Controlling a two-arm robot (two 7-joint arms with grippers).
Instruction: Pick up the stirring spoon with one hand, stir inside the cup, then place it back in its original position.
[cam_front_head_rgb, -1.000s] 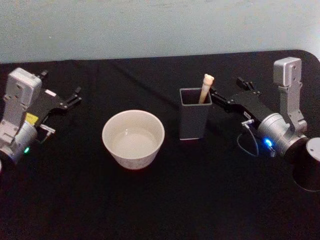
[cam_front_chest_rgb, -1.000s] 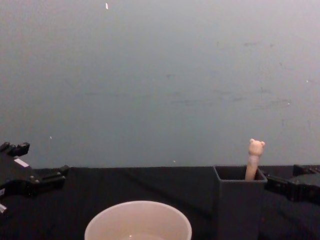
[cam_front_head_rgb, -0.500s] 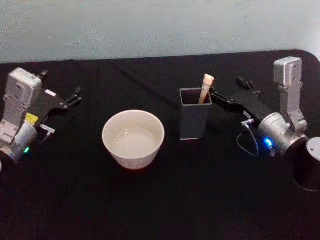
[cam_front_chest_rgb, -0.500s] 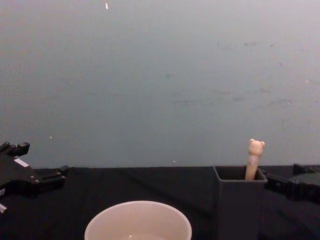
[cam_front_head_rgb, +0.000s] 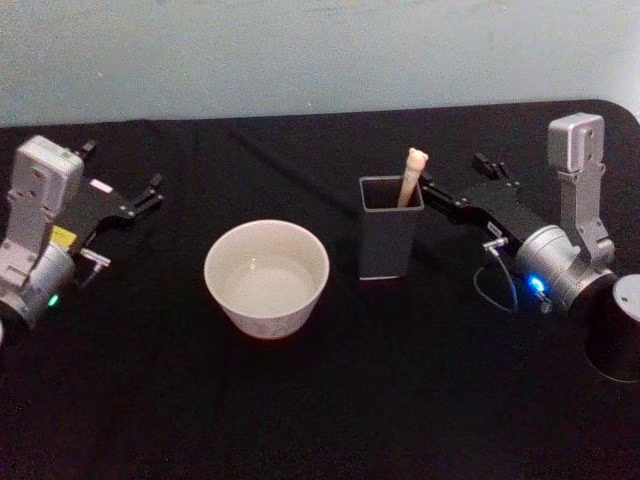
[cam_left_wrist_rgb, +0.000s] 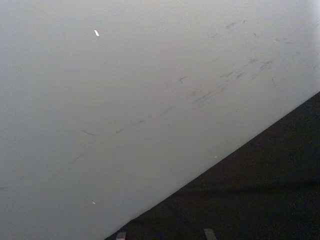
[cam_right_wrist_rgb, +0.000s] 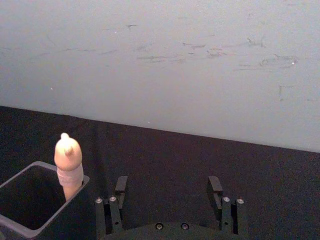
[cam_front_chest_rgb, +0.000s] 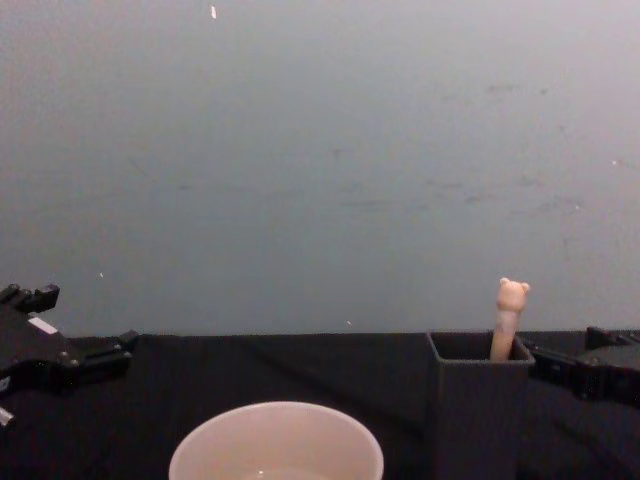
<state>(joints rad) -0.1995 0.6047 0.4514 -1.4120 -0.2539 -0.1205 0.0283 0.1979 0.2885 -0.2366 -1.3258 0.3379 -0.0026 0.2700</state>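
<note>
The stirring spoon (cam_front_head_rgb: 410, 177) stands in the dark grey square holder (cam_front_head_rgb: 388, 240), its bear-head handle (cam_front_chest_rgb: 511, 296) leaning against the holder's right rim. To the left of the holder sits the cream-white cup (cam_front_head_rgb: 267, 277), with some clear liquid in it. My right gripper (cam_front_head_rgb: 455, 173) is open just right of the holder and level with its rim. One of its fingers is close to the spoon handle, apart from it. The right wrist view shows the spoon (cam_right_wrist_rgb: 68, 161) to one side of the open fingers (cam_right_wrist_rgb: 120, 185). My left gripper (cam_front_head_rgb: 120, 173) rests open at the far left.
A black cloth (cam_front_head_rgb: 330, 400) covers the table, with a pale wall behind. A dark cylinder (cam_front_head_rgb: 617, 340) at the right edge is part of my right arm. There is free room in front of the cup and holder.
</note>
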